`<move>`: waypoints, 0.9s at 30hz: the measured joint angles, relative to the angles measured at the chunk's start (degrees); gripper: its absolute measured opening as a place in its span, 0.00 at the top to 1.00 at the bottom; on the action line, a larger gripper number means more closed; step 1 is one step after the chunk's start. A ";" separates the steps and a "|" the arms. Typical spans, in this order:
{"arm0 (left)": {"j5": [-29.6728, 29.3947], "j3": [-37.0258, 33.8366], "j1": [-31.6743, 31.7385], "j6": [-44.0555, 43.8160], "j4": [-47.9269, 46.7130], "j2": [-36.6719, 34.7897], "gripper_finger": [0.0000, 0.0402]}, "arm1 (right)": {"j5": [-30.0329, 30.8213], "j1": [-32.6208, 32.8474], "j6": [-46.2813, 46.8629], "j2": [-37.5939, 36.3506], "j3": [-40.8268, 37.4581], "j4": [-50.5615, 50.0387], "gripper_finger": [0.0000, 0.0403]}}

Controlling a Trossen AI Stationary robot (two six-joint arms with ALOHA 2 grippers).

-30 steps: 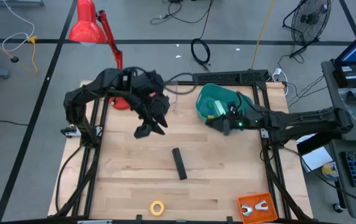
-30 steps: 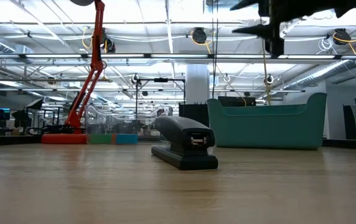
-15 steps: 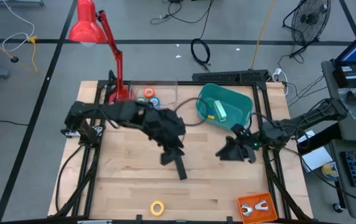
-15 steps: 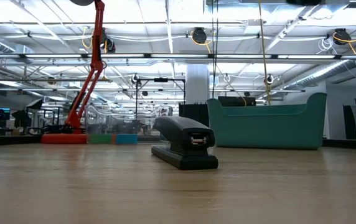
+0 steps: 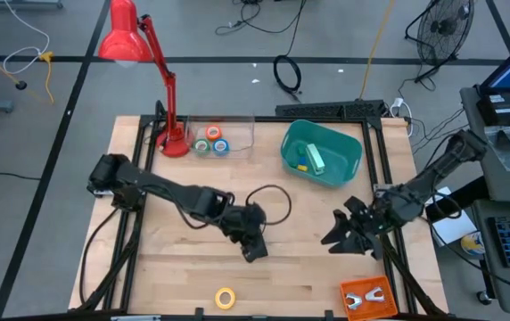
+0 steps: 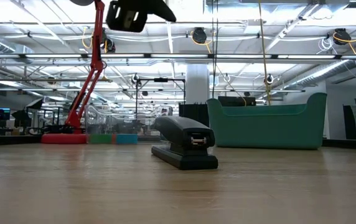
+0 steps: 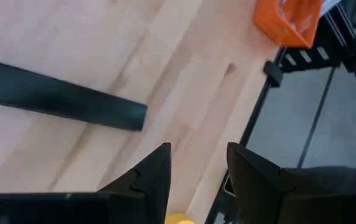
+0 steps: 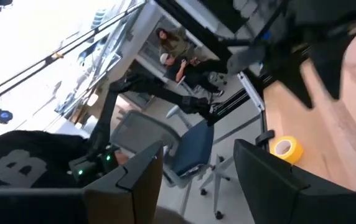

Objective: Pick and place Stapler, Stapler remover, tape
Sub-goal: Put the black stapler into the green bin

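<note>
Left wrist view: my left tool (image 7: 196, 168) hangs above the slim black bar-shaped stapler (image 7: 60, 99), fingers parted with a narrow gap, holding nothing. The stapler lies flat mid-table, touched by nothing. Risk, in my judgement: a descent off the bar's line would nudge or spin it on the smooth pale wooden table (image 5: 317, 259). Right tool (image 5: 342, 234) waits near the right edge, part open. Yellow tape ring (image 5: 226, 298) sits at the front edge; teal plastic bin (image 5: 344, 160) and red desk lamp (image 5: 130, 36) stand behind, open workshop beyond.
</note>
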 joint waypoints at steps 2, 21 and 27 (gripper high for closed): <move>-0.02 -1.28 -0.92 0.60 1.62 0.00 0.61 | 3.43 1.92 -0.82 -0.02 0.00 0.25 0.52; -2.26 2.80 2.76 45.56 -10.64 -0.02 0.61 | 43.21 14.18 -19.65 2.60 -0.02 14.76 0.52; -6.32 7.08 6.17 61.28 -18.50 -0.13 0.61 | 46.98 14.12 -19.55 5.10 -0.02 15.74 0.52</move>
